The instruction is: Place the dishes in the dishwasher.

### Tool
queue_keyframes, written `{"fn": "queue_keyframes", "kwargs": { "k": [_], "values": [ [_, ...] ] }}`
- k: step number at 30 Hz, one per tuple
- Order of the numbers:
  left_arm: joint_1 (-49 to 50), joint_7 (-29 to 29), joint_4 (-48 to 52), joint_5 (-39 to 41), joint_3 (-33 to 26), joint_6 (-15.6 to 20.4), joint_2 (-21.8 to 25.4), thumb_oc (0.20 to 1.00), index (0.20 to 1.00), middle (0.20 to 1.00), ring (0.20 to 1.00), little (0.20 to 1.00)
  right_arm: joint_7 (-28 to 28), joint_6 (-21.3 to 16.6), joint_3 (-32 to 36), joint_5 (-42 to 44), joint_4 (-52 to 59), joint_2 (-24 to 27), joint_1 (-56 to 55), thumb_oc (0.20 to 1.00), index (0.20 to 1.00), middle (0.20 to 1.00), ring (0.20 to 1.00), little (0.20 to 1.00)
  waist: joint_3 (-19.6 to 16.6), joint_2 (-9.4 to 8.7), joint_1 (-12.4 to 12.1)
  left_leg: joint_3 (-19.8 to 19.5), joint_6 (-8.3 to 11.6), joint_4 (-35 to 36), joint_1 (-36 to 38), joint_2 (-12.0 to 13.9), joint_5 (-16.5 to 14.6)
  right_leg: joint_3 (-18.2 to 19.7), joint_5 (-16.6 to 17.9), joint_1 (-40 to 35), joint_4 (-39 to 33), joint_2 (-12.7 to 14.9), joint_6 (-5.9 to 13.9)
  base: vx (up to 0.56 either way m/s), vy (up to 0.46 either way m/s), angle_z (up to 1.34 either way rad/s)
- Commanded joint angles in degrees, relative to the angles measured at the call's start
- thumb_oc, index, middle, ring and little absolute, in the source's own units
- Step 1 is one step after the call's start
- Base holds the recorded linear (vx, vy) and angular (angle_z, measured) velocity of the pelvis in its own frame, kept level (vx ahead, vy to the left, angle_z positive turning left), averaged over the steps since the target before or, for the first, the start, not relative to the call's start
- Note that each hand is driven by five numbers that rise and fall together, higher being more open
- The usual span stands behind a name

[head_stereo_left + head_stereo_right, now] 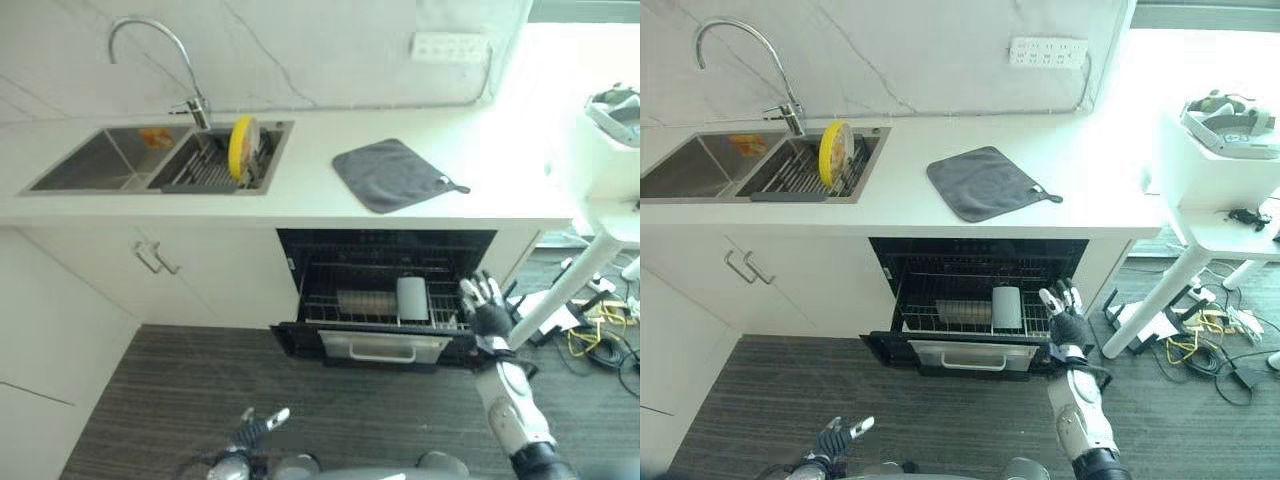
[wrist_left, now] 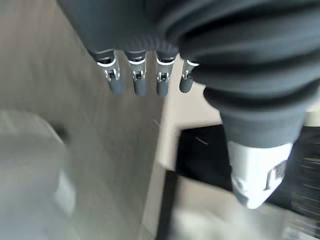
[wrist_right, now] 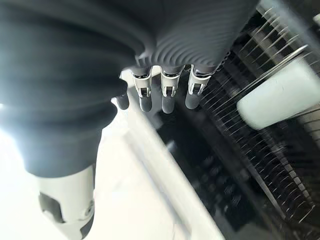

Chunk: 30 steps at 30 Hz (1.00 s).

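A yellow plate (image 1: 241, 146) stands on edge in the dish rack of the sink's right basin (image 1: 215, 165). Under the counter the dishwasher drawer (image 1: 385, 348) is pulled out. Its wire rack holds a pale cup (image 1: 412, 298) lying beside a grey dish (image 1: 362, 302). My right hand (image 1: 487, 310) is at the drawer's right front corner, fingers straight and holding nothing; in the right wrist view its fingers (image 3: 167, 95) point over the rack near the cup (image 3: 280, 95). My left hand (image 1: 255, 430) hangs low over the floor, open and holding nothing, fingers (image 2: 140, 82) straight.
A grey cloth (image 1: 392, 174) lies on the white counter right of the sink. An orange item (image 1: 155, 137) sits in the left basin under the faucet (image 1: 150, 50). A white table (image 1: 610, 170) with a leg and loose cables (image 1: 590, 340) stands at the right.
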State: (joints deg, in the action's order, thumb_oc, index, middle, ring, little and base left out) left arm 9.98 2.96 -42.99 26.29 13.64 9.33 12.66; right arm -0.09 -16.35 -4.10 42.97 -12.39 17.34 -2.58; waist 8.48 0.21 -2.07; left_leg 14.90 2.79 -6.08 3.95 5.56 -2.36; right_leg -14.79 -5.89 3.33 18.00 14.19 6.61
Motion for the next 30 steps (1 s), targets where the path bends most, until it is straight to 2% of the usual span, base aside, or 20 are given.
{"fn": "queue_keyframes", "kwargs": {
  "k": [1,3,6,9,14,17,18,22,26,30],
  "values": [
    [-4.43,6.13,11.55,6.57,0.31,6.92,4.60,1.000,1.000,1.000,1.000,1.000,8.94,-1.56,3.62,-3.97,5.66,2.17,4.67,1.000,1.000,1.000,1.000,1.000,3.47,-0.54,-0.51,-3.36,-2.46,-3.81,-0.39,-0.96,-5.11,-1.08,-1.22,-7.02,-4.36,0.67,1.29,-0.07,0.037,0.12],
    [-5.88,6.75,18.36,8.94,-2.09,6.79,7.87,1.000,1.000,1.000,1.000,1.000,11.18,-2.03,4.35,-4.39,7.69,3.05,3.30,1.000,1.000,1.000,1.000,1.000,3.48,-0.56,-0.91,-3.50,-2.72,-3.02,0.00,-1.21,-4.84,-1.55,-0.41,-7.44,-4.95,1.02,1.89,-0.05,0.011,0.02],
    [-8.41,6.09,26.14,8.33,-4.54,9.07,10.20,1.000,1.000,1.000,1.000,1.000,11.58,-3.08,4.67,-5.04,9.89,4.15,3.00,1.000,1.000,1.000,1.000,1.000,3.42,-0.61,-1.71,-4.03,-2.83,-1.04,0.61,-1.36,-3.98,-2.36,0.32,-8.42,-6.65,0.92,2.34,-0.05,-0.019,0.09],
    [-10.79,3.79,31.67,6.32,-5.02,11.13,11.11,1.000,1.000,1.000,1.000,1.000,11.34,-4.54,4.27,-6.61,11.06,5.00,3.86,1.000,1.000,1.000,1.000,1.000,3.16,-0.52,-2.52,-4.82,-2.64,0.85,0.97,-1.45,-2.92,-2.91,0.38,-9.35,-7.92,0.45,2.33,-0.02,-0.028,0.26],
    [-17.44,-0.95,39.83,-0.52,-2.76,11.37,12.43,1.000,1.000,1.000,1.000,1.000,8.29,-6.09,2.10,-9.29,12.23,8.21,9.08,1.000,1.000,1.000,1.000,1.000,3.35,-0.31,-4.44,-6.78,-1.98,1.68,-0.70,-1.70,-1.49,-3.36,0.12,-9.14,-9.23,-0.39,2.11,-0.10,-0.067,0.29],
    [-23.12,-2.40,40.05,-0.10,-1.63,11.58,14.73,1.000,1.000,1.000,1.000,1.000,7.23,-7.08,-0.45,-10.26,10.48,9.71,14.36,1.000,1.000,1.000,1.000,1.000,4.26,-0.10,-5.75,-9.00,-1.84,0.83,-2.44,-2.18,-1.16,-2.84,-0.05,-8.13,-9.50,-1.20,1.57,-0.11,-0.125,0.22],
    [-23.52,-2.77,40.65,-0.37,-2.45,11.35,15.15,1.000,1.000,1.000,1.000,1.000,9.52,-7.01,-0.71,-9.76,10.44,9.69,15.04,1.000,1.000,1.000,1.000,1.000,4.17,0.01,-6.00,-9.87,-1.86,1.12,-2.32,-2.33,-1.05,-2.45,-0.09,-8.25,-10.07,-1.77,1.33,0.02,-0.124,0.14],
    [-20.21,-3.72,43.64,-1.29,-6.24,11.09,14.86,1.000,1.000,1.000,1.000,1.000,12.64,-5.19,-0.40,-11.68,13.27,9.86,13.56,1.000,1.000,1.000,1.000,1.000,3.08,0.38,-5.99,-10.81,-1.15,3.23,-1.32,-1.80,-0.12,-1.70,-0.29,-8.66,-11.52,-3.28,0.89,0.06,-0.083,-0.03],
    [-15.20,-2.75,44.25,-0.80,-10.47,14.39,14.72,1.000,1.000,1.000,1.000,1.000,15.37,-3.43,-0.04,-10.84,15.59,10.28,12.48,1.000,1.000,1.000,1.000,1.000,2.32,0.76,-6.12,-10.18,0.30,3.31,-1.71,-0.15,0.47,-1.28,-0.93,-7.99,-11.74,-4.71,0.12,0.02,-0.088,-0.10],
    [-14.50,-1.52,41.95,0.80,-11.69,17.08,15.29,1.000,1.000,1.000,1.000,1.000,15.06,-2.69,-1.56,-10.28,14.82,10.73,15.03,1.000,1.000,1.000,1.000,1.000,2.70,1.14,-7.12,-9.84,1.54,1.93,-3.09,1.60,0.84,-2.42,-1.23,-8.15,-12.29,-5.09,-0.52,-0.02,-0.114,-0.10]
  ]
}}
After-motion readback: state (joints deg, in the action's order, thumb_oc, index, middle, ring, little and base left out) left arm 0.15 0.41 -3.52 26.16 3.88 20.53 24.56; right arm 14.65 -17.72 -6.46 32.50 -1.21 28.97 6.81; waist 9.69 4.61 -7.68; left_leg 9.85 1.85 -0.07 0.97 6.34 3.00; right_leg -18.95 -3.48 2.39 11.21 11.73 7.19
